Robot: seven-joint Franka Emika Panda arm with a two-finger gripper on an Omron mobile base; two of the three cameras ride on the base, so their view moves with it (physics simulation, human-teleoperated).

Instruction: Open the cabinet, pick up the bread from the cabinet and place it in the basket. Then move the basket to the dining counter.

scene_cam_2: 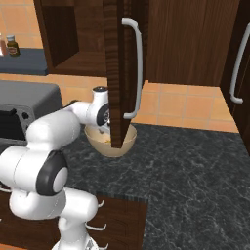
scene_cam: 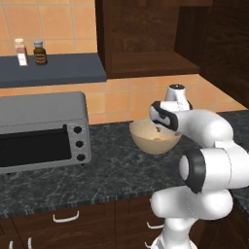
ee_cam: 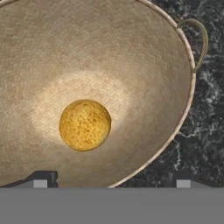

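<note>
The tan basket point(scene_cam: 154, 141) point(scene_cam_2: 105, 145) stands on the black granite worktop point(scene_cam: 102, 170), below the open cabinet point(scene_cam: 146, 39). Its dark door point(scene_cam_2: 114, 73) with the silver bar handle point(scene_cam_2: 136, 68) swings out in front of the basket in the right base view. The round golden bread point(ee_cam: 85, 125) lies on the basket's pale bottom point(ee_cam: 87, 52). My gripper point(ee_cam: 112, 180) point(scene_cam: 158, 128) hovers over the basket's near rim, open and holding nothing, one fingertip point(ee_cam: 41, 180) over the inside, the other outside. The dining counter is out of view.
A grey toaster oven point(scene_cam: 44, 129) stands left of the basket. Two bottles point(scene_cam: 22, 52) sit on a dark wall shelf point(scene_cam: 58, 70). Low drawers with white handles point(scene_cam: 65, 217) run under the worktop. Another cabinet door point(scene_cam_2: 239, 63) is at right. A loop handle point(ee_cam: 202, 39) sticks off the basket's rim.
</note>
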